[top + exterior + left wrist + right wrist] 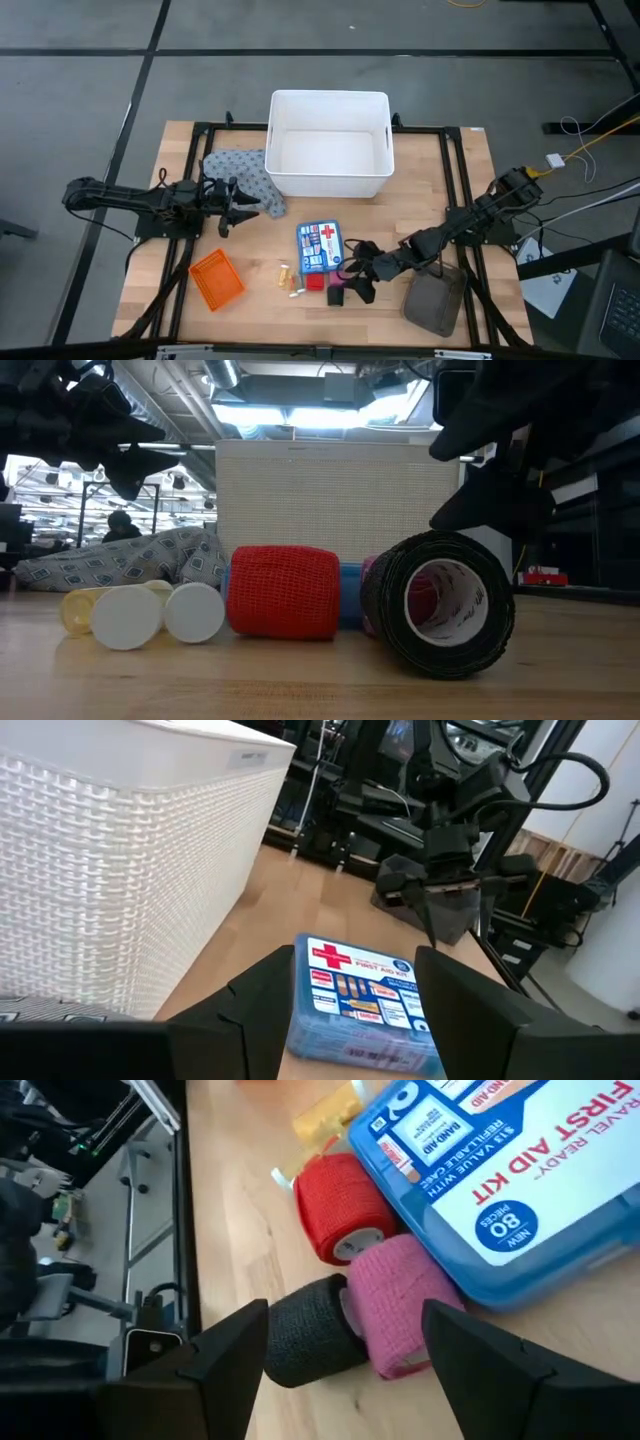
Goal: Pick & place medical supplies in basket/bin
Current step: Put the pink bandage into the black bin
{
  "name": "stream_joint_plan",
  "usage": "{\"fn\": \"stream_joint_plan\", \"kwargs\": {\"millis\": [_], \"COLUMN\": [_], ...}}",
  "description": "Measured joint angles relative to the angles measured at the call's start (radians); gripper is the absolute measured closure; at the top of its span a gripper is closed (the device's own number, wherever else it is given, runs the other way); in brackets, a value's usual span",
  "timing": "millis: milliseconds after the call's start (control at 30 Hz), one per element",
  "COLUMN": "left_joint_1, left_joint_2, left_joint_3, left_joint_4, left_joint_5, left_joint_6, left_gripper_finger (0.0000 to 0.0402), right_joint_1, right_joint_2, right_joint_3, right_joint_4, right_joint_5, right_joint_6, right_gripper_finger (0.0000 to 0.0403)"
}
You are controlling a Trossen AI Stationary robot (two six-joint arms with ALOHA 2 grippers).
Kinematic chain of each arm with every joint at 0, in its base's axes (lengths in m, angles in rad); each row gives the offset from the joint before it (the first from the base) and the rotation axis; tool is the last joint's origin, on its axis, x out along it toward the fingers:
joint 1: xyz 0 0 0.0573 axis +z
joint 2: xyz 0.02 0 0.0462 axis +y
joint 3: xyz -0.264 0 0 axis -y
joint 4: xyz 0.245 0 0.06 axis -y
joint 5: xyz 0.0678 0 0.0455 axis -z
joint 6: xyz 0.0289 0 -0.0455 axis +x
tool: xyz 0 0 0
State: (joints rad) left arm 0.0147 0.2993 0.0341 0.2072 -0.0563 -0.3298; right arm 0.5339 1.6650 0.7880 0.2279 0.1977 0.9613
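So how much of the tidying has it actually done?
Nothing looks done: the white bin and the orange basket both look empty. In hand: the open right gripper hovers by the pink roll and black roll. Left: those, the red roll, the vials and the cloth by the open left gripper.

A blue first-aid kit box [319, 246] lies flat near the middle of the wooden bench [440, 170], its white label with a red cross facing up. A dark grey pouch [435, 300] rests at the bench's front right corner. Beyond the bench, a person [122, 525] shows far off in the room, under ceiling lights [290, 400].
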Motion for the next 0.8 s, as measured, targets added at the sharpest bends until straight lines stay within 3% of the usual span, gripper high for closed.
{"fn": "stream_joint_plan", "kwargs": {"millis": [300,800], "left_joint_1": [0.000,0.000], "left_joint_2": [0.000,0.000], "left_joint_3": [0.000,0.000], "left_joint_4": [-0.001,-0.002], "left_joint_5": [0.002,0.003], "left_joint_6": [-0.006,-0.022], "left_gripper_finger": [0.0198,0.0197], "right_joint_1": [0.018,0.044], "right_joint_2": [0.000,0.003], "right_joint_3": [0.001,0.001], "right_joint_4": [-0.086,-0.056], "right_joint_5": [-0.013,0.031], "right_joint_6": [0.129,0.162], "right_gripper_finger": [0.0137,0.0137]}}
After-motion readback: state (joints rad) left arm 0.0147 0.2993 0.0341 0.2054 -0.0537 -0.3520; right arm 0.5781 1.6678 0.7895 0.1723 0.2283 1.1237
